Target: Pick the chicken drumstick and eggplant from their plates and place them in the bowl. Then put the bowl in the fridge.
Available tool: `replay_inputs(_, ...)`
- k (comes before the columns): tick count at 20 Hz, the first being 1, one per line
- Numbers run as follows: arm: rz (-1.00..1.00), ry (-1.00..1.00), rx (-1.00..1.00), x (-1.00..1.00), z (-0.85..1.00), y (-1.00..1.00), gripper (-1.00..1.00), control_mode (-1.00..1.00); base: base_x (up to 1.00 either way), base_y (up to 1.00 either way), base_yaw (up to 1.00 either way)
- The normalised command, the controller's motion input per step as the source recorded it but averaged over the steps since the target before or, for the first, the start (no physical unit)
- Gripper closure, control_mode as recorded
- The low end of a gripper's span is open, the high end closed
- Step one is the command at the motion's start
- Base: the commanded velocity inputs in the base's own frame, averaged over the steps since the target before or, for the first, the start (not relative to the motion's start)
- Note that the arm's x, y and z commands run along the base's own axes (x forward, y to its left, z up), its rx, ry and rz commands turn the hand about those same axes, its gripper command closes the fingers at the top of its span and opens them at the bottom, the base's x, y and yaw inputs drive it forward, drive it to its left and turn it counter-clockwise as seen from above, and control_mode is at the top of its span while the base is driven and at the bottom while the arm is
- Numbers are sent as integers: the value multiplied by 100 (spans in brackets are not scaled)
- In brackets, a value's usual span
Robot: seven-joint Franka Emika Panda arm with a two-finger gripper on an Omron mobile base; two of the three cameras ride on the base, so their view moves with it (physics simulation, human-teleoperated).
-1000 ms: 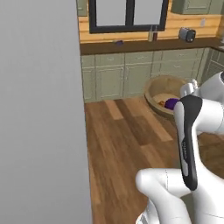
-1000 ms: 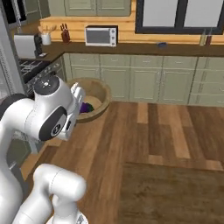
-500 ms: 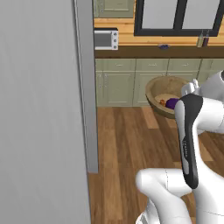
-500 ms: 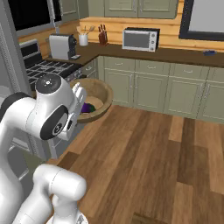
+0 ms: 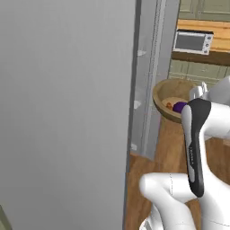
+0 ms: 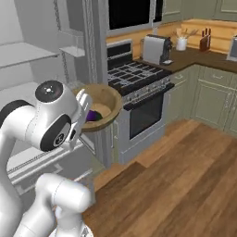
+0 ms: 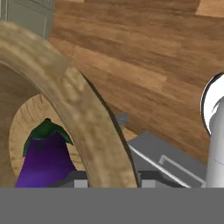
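Bowl (image 7: 83,118) rim sat clamped in my hand (image 6: 82,111), eggplant (image 7: 43,159) lying inside just past my fingers.

Light-brown bowl (image 7: 83,127) holds a purple, green-capped eggplant (image 7: 46,159).

Both base views look forward past the arm at the bowl (image 5: 173,96); the hand view sits against its rim.

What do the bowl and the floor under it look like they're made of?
The bowl looks like light-brown wood with a matte finish: mottled grain and a thick rim. The floor looks like reddish-brown wooden planks with visible seams and a slight sheen, possibly laminate.
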Motion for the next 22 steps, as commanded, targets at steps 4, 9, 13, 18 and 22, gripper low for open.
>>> replay_inputs(4, 0, 0, 0, 0, 0, 0, 100, 100, 43, -3, 88)
replay_inputs(9, 0, 0, 0, 0, 0, 0, 100, 100, 71, -17, 86)
replay_inputs(13, 0, 0, 0, 0, 0, 0, 100, 100, 56, -6, 86)
replay_inputs(18, 0, 0, 0, 0, 0, 0, 100, 100, 23, -5, 61)
replay_inputs(22, 0, 0, 0, 0, 0, 0, 100, 100, 57, -34, 21)
